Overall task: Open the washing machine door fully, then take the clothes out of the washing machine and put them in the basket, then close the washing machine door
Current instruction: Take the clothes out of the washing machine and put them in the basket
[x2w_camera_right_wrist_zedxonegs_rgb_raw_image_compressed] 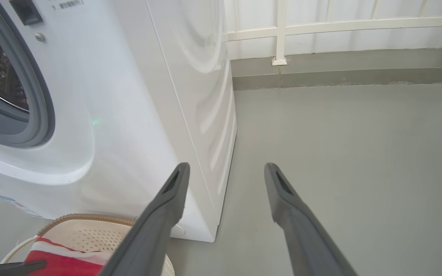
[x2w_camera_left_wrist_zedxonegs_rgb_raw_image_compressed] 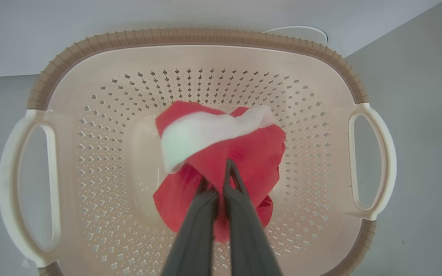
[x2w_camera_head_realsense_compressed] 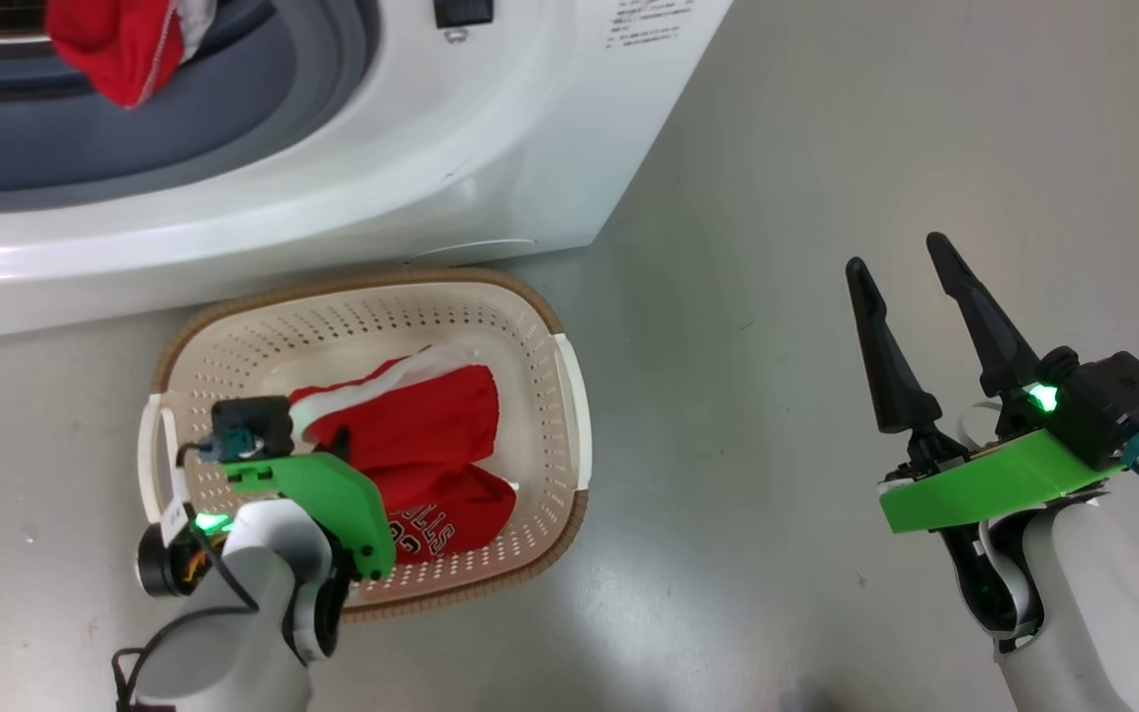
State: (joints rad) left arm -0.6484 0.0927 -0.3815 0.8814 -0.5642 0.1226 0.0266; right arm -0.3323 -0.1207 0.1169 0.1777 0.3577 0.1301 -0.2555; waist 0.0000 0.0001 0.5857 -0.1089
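Looking down on a smooth grey floor [x2w_camera_head_realsense_compressed: 827, 148], backed in the right wrist view by a white railing [x2w_camera_right_wrist_zedxonegs_rgb_raw_image_compressed: 320, 25] along the far wall. Facing the washing machine [x2w_camera_head_realsense_compressed: 490, 148], a big white box at the upper left of the head view, showing its grey gasket [x2w_camera_head_realsense_compressed: 134, 129] and carrying a red garment [x2w_camera_head_realsense_compressed: 115, 44] draped over the lower lip of the opening. Finding the basket [x2w_camera_head_realsense_compressed: 352, 316] on the floor just in front of the machine's base, cream and perforated under a brown rim. Seeing red and white clothes [x2w_camera_head_realsense_compressed: 421, 435] bunched inside the basket, with white lettering on the lower piece. Reaching down into the basket with the left gripper [x2w_camera_left_wrist_zedxonegs_rgb_raw_image_compressed: 216, 174], pinching its fingers tight on the red cloth just below the white trim. Holding the right gripper [x2w_camera_head_realsense_compressed: 896, 250] well off to the right over bare floor, spreading its fingers wide and gripping nothing.
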